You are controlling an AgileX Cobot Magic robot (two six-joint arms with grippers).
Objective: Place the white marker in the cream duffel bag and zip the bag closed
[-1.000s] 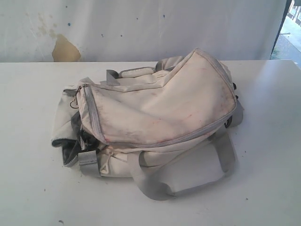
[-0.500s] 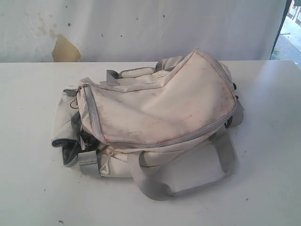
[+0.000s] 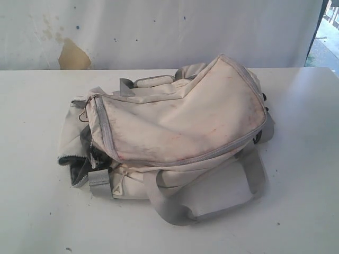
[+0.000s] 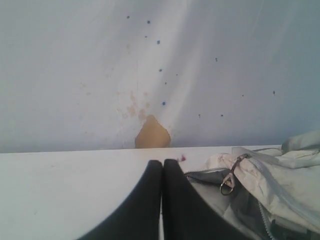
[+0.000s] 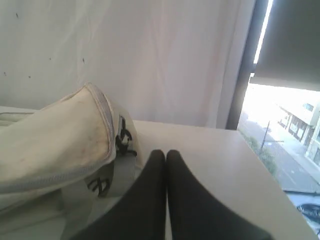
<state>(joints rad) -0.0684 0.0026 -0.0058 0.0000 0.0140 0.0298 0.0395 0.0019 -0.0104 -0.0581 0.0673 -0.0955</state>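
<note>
Jaws pressed together and empty on both left gripper and right gripper, each well above the table, toward one end of cream duffel bag. No white marker in any view; can't tell if it's inside. Zip gapes at left end, pull ring well ahead of left gripper, to its right. Risk: soft bag drags or bunches if zip is tugged unbraced, and strap loop may snag. Bare table all round; its edge runs near right gripper.

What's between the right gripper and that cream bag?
Nothing; the right wrist view shows only bare table between the right gripper and the cream duffel bag.
</note>
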